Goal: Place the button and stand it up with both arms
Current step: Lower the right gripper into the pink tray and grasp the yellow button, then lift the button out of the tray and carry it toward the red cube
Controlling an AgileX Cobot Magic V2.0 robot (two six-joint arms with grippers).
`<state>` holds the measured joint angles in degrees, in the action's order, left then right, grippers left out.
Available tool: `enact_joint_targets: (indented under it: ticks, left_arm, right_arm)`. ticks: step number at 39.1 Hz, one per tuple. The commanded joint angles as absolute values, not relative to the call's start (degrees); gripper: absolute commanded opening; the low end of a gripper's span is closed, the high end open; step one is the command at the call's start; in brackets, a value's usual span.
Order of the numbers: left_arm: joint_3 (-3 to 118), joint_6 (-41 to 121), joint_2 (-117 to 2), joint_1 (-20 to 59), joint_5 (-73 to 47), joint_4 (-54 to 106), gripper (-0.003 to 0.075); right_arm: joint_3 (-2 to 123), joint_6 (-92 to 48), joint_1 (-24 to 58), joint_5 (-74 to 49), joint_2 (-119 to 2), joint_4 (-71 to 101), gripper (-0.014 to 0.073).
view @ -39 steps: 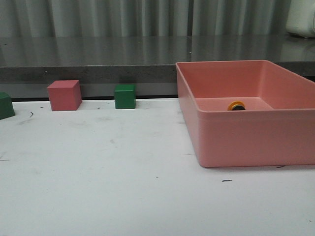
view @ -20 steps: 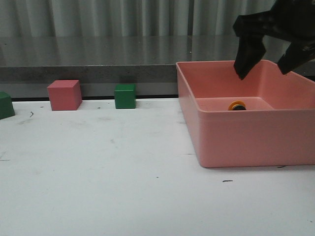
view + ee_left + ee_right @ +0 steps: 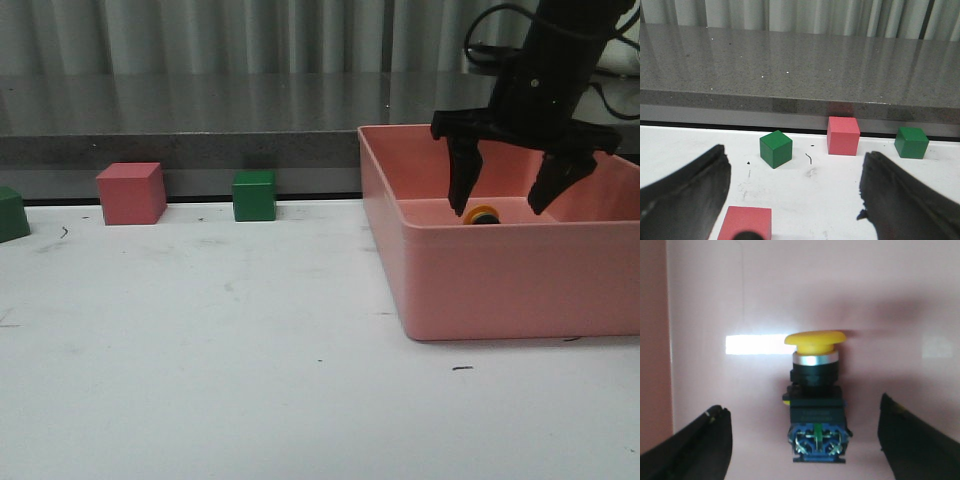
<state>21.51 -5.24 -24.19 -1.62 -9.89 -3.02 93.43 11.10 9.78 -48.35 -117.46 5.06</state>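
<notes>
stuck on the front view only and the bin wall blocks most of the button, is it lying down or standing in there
Observer: Lying on its side. The right wrist view shows the whole button, from yellow cap to blue terminal end, flat on the floor of the pink bin.
Operator: is the right pincer lined up on it
Observer: Yes. The right pincer is open, with one finger on each side of the button and not touching it.
Operator: where's the left arm, i can't see it
Observer: The left pincer is open over the white table, facing a green cube and a pink cube.
</notes>
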Motion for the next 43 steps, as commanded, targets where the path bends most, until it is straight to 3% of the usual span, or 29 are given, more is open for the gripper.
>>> enact_joint_targets:
  ticks: [1, 14, 20, 23, 43]
  left_arm:
    - [23.2, -5.6, -24.9, -1.7, -4.9, -3.2, 0.0511]
    - [23.2, -5.6, -24.9, -1.7, -5.0, -3.2, 0.0511]
    - [23.2, -5.6, -24.9, -1.7, -5.0, -3.2, 0.0511]
    - [23.2, -5.6, -24.9, -1.7, -5.0, -3.2, 0.0511]
    - [23.2, -5.6, -24.9, -1.7, -4.9, -3.2, 0.0511]
  right_arm:
    - [96.6, 11.2, 9.3, -47.8, -116.5, 4.5, 0.061]
    - [96.9, 11.2, 8.9, -47.6, -119.9, 4.5, 0.0585]
    - [96.9, 11.2, 8.9, -48.0, -119.8, 4.5, 0.0357]
    - [96.9, 11.2, 8.9, -48.3, -119.7, 4.5, 0.03]
    - [96.9, 11.2, 11.2, -49.5, -106.8, 4.5, 0.0297]
